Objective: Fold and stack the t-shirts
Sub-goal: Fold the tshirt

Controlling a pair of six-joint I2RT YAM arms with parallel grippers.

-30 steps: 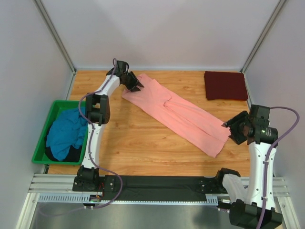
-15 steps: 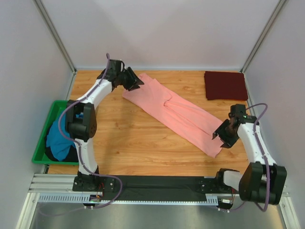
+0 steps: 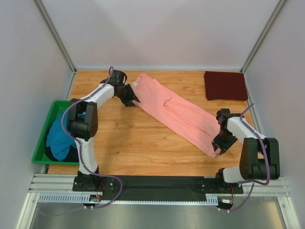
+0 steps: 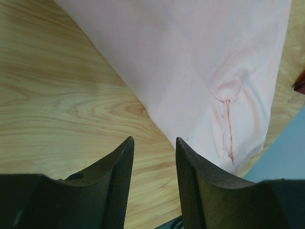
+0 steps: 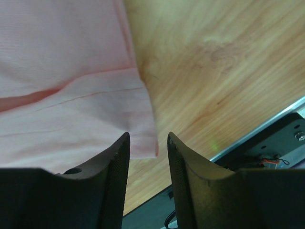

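Observation:
The salmon-pink t-shirt [image 3: 178, 114] lies folded lengthwise in a long diagonal strip across the table, white neck label at its far left end. My left gripper [image 3: 132, 99] is open and low beside the shirt's left edge; in the left wrist view its jaws [image 4: 153, 143] frame bare wood with the pink cloth [image 4: 200, 62] just ahead. My right gripper [image 3: 218, 149] is open at the shirt's near right corner; the right wrist view shows that corner [image 5: 143, 138] between its open fingers [image 5: 147, 138]. The folded maroon t-shirt [image 3: 226, 85] lies at the back right. The teal-blue t-shirt [image 3: 62, 135] is bunched in the bin.
The green plastic bin [image 3: 44, 125] stands at the table's left edge. Grey walls close in the back and both sides. A black rail [image 3: 157, 183] runs along the near edge, close under my right gripper.
My left gripper has come up and nearer, from the shirt's collar end to its left edge. My right arm swung in and lowered to the shirt's near right corner. The shirt has barely shifted.

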